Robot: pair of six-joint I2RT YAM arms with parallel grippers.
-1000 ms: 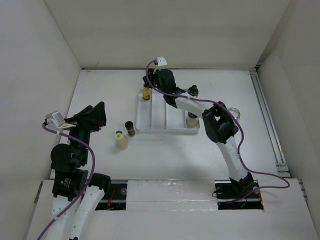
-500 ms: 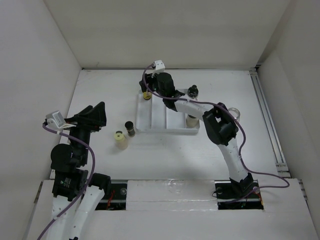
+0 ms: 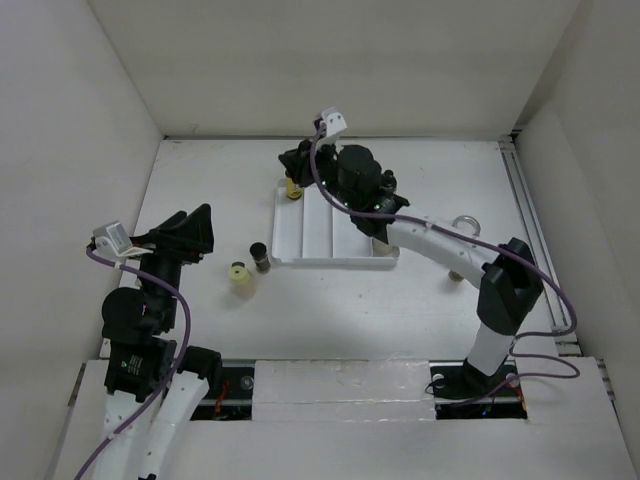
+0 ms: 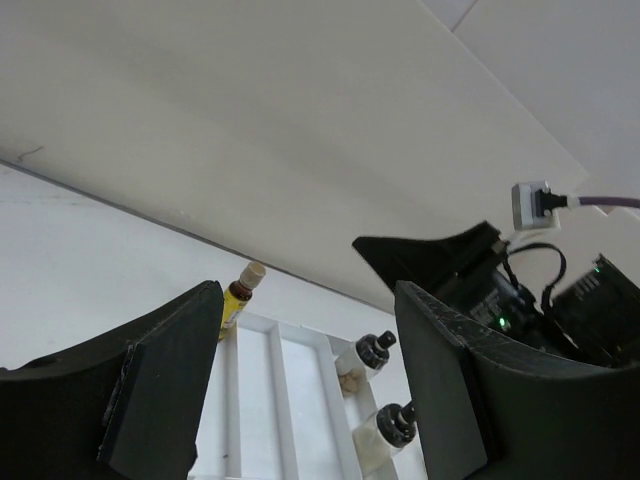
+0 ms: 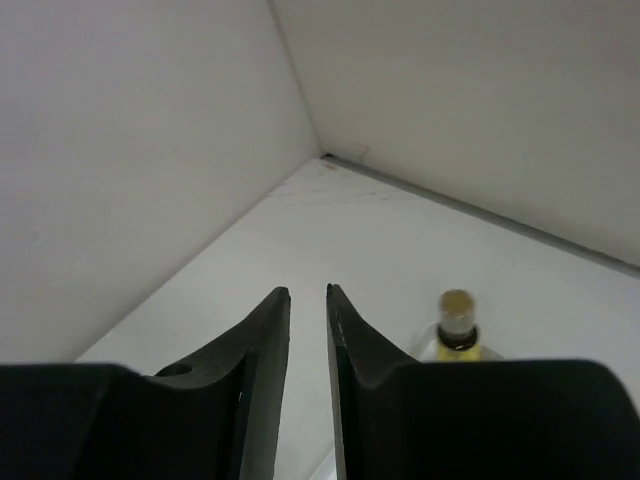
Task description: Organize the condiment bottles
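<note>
Condiment bottles [image 3: 292, 188] appear partly sorted: a yellow-filled one stands at the far left corner of the tray [image 3: 310, 235], and two black-capped bottles [image 4: 365, 355] stand at its right edge. A dark bottle [image 3: 261, 257] and a yellow-capped bottle [image 3: 239, 275] wait outside, on the surface [image 3: 200, 180] near the tray's near left corner. The right end effector [image 5: 308, 292] is slightly parted and empty just beside the yellow-filled bottle. The left end effector [image 4: 308, 300] is parted and empty. White walls enclose the white surface.

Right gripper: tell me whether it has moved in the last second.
Yes. The right gripper, now slightly parted, has shifted but is still beside the bottle at the tray's far-left corner.
</note>
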